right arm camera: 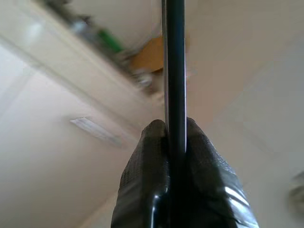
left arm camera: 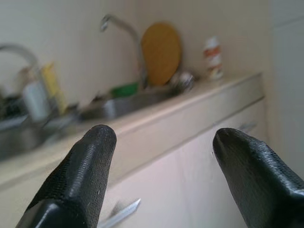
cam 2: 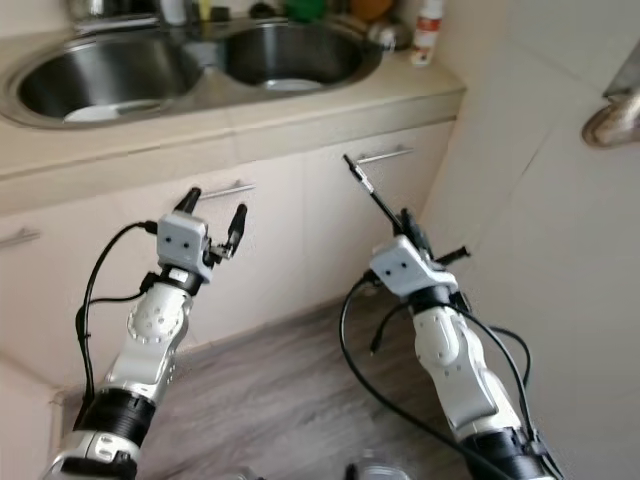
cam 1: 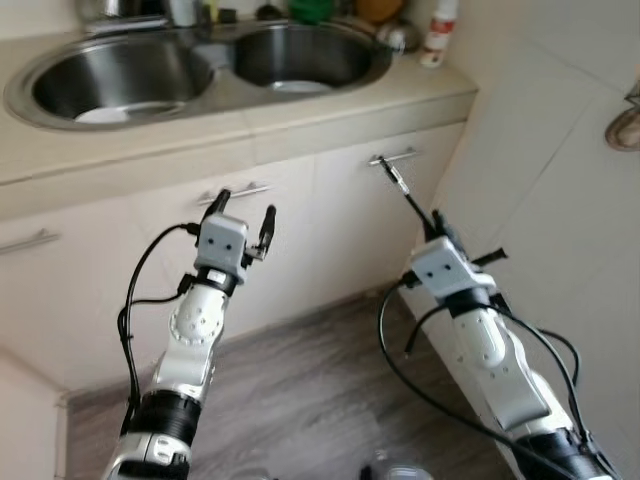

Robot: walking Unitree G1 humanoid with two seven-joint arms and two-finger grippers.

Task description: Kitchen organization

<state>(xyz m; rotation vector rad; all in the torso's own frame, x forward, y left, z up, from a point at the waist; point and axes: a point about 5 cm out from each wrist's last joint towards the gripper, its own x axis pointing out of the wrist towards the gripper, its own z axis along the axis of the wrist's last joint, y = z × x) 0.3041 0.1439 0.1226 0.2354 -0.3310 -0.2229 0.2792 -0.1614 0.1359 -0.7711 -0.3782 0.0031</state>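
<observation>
Right hand point(cam 1: 432, 222) is clamped on a thin black rod point(cam 1: 403, 195); what tool it is you cannot tell. Its tip sits at the handle point(cam 1: 393, 157) of the right cabinet door point(cam 1: 375, 215), contact unclear. Left hand point(cam 1: 243, 223) is raised before the middle door, fingers point(left arm camera: 90, 171) spread wide, nothing between them. Above, your counter point(cam 1: 120, 140) carries a double sink point(cam 1: 200, 70) with pale plates point(cam 1: 125, 112) in the basins. A white bottle with red label point(cam 1: 438, 35) stands at the counter's right end; its print is unreadable. Items behind the sink are cut off. Grey wood floor point(cam 1: 300, 400) lies below.
</observation>
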